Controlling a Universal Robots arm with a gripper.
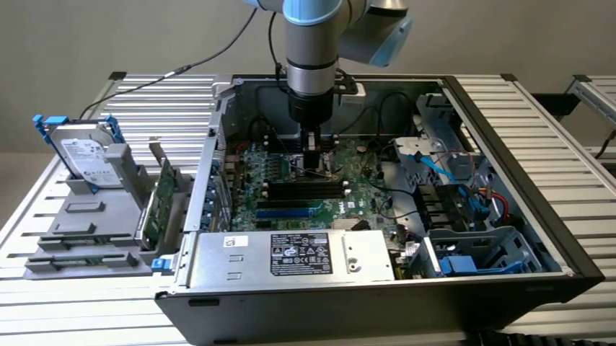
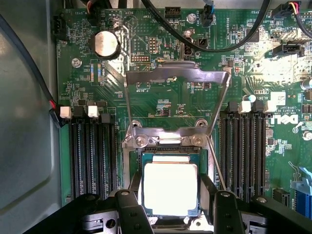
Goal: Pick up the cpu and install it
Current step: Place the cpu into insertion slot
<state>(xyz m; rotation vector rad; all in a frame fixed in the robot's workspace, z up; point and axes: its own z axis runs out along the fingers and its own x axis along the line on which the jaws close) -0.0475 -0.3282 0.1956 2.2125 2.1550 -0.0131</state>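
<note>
- The tool point(image 2: 171, 196) stands wide, with the cpu point(image 2: 170, 187) between its two black fingers point(image 2: 132, 207). Each finger lies against one side edge of the chip, so the tool has hold of it.
- The cpu lies flat, silvery plate up, straight under the tool and inside the socket point(image 2: 165, 151) on the green board point(image 2: 161, 105). We cannot tell whether it is fully seated.
- Just beyond the tool, the socket's metal lid point(image 2: 175, 75) stands swung open, hinged at the socket's far edge.
- Black memory slots point(image 2: 92, 151) run along both sides of the socket, flanking the tool. A round coin battery point(image 2: 106, 44) sits further off, past the lid.
- In the exterior view the tool point(image 1: 316, 162) reaches down into the open computer case point(image 1: 337, 317), which rests on the slatted surface point(image 1: 578, 144). The case holds the board, a metal power box point(image 1: 288, 256) near its front wall, and blue plastic bays with cables.
- Well away from the tool, outside the case, a grey stand point(image 1: 86, 216) holds a hard drive point(image 1: 85, 153) upright in blue brackets.
</note>
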